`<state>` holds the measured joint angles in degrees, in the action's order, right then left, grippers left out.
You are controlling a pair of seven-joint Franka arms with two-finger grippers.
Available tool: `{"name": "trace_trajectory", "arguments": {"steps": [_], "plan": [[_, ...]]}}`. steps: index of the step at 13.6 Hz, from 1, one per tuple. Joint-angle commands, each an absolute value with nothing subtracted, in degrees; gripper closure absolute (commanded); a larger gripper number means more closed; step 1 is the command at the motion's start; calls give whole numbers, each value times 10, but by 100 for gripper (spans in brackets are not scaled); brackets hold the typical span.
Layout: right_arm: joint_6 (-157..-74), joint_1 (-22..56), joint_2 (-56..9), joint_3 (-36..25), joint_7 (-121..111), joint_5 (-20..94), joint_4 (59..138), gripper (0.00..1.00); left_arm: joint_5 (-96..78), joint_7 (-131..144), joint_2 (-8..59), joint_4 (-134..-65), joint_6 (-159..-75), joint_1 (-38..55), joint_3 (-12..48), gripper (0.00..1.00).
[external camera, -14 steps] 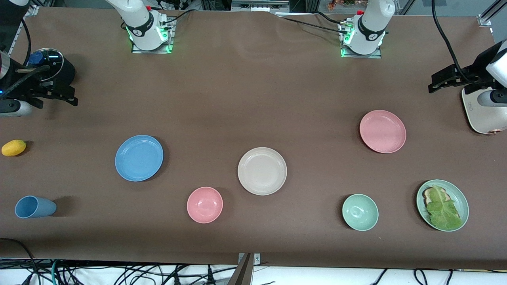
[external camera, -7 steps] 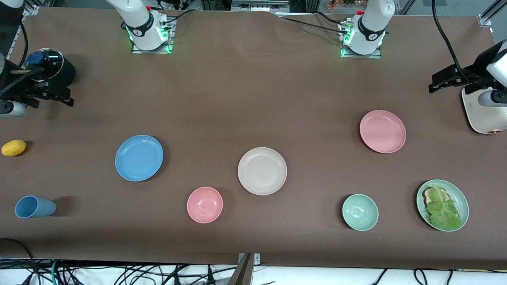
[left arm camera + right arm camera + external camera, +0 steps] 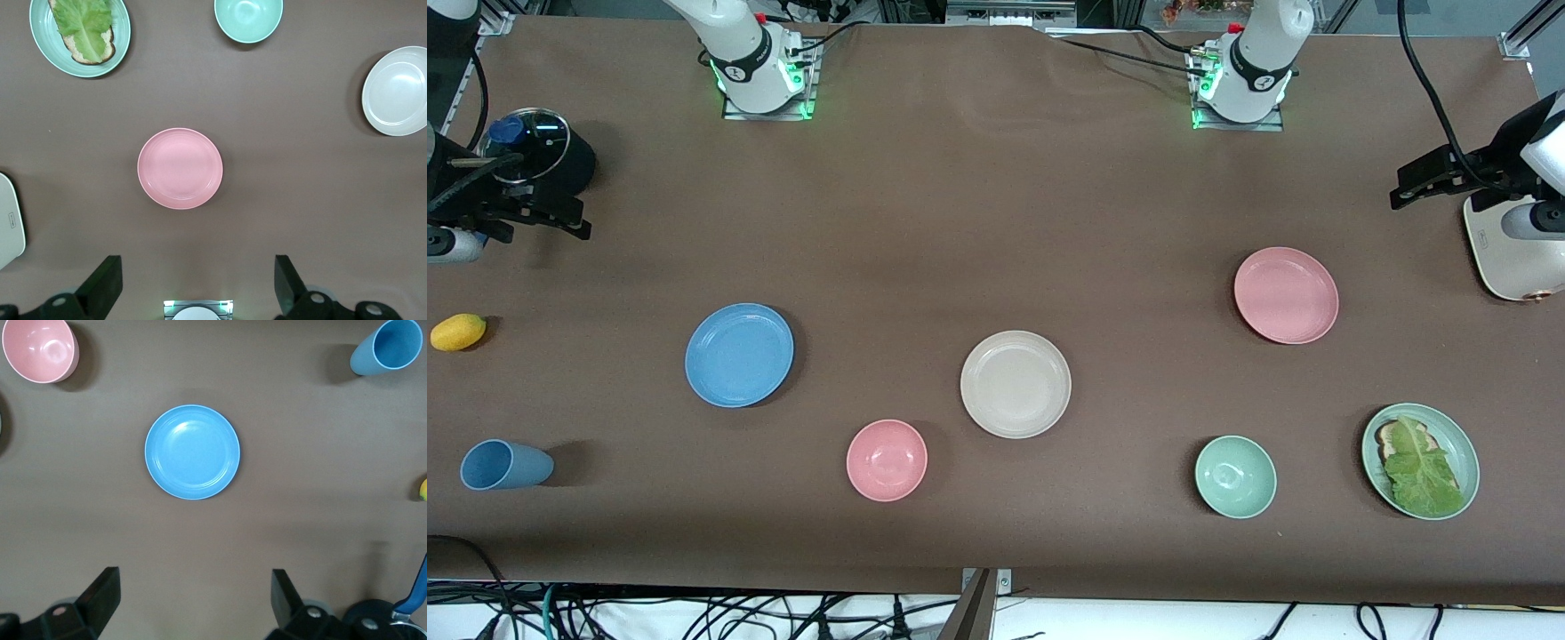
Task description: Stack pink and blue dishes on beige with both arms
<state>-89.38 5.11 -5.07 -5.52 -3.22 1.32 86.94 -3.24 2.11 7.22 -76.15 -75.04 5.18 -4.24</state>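
The light blue plate [image 3: 739, 355] lies flat toward the right arm's end of the table and shows whole in the right wrist view [image 3: 192, 452]. Toward the left arm's end lies the pink plate [image 3: 1286, 295], centred in the left wrist view [image 3: 180, 168]. Between them, a little nearer the front camera, sits the beige plate [image 3: 1016, 384], bare. My right gripper [image 3: 574, 218] hangs open and empty over the table by a black pot; its jaws stand wide [image 3: 195, 590]. My left gripper [image 3: 1400, 187] hangs open and empty by a white appliance, well above the pink plate [image 3: 197, 277].
A pink bowl [image 3: 887, 460] and a mint-green bowl [image 3: 1235, 476] stand near the front edge. A green plate [image 3: 1451, 436] holds bread and lettuce. A blue cup [image 3: 505, 464] stands upright near a yellow fruit [image 3: 458, 332]. The black pot [image 3: 543, 151] and the white appliance [image 3: 1507, 258] stand at the table's ends.
My right gripper has drifted slightly toward the right arm's end of the table, closer to the black pot. The left gripper and all dishes have stayed put.
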Motion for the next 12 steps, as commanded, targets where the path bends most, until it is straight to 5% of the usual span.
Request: {"name": "trace_trajectory", "arguments": {"steps": [1,6,12], "plan": [[-886,49,-54,-52,-27,12,859,0,-25,20,73,-758,-748,52,-41,0],[-886,49,-54,-52,-27,12,860,0,-23,20,88,-758,-749,52,-42,0],[-886,48,-54,-52,-27,12,859,0,-29,21,181,-758,-751,47,-42,0]]}}
